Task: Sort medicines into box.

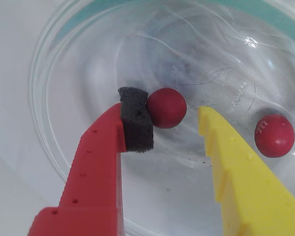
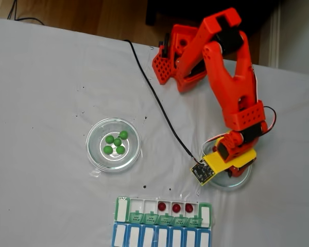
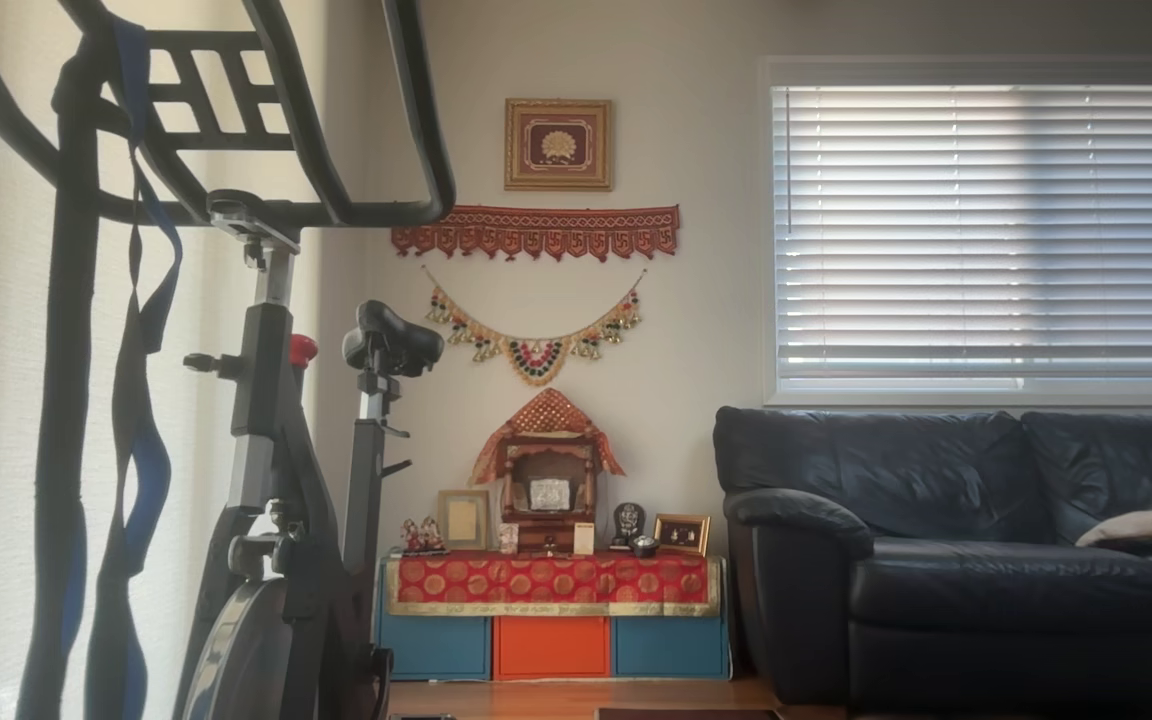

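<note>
In the wrist view my gripper (image 1: 170, 119) is open inside a clear glass dish (image 1: 88, 59). A dark red ball (image 1: 166, 107) lies between the fingers. It touches the black foam pad (image 1: 135, 124) on the red finger, and a small gap separates it from the yellow finger (image 1: 226, 162). A second dark red ball (image 1: 274, 135) rests to the right, outside the fingers. In the fixed view the gripper (image 2: 230, 170) hangs over that dish (image 2: 240, 179). The green-lidded box (image 2: 122, 209) holds three red balls (image 2: 176, 207) in its open compartments. Several green balls (image 2: 116, 143) sit in the left dish (image 2: 96, 149).
A blue-lidded organizer row (image 2: 159, 237) lies just below the green one at the fixed view's bottom edge. A black cable (image 2: 154, 98) runs across the white cloth to the wrist. The arm's base (image 2: 175, 56) stands at the back. The other view looks into a living room.
</note>
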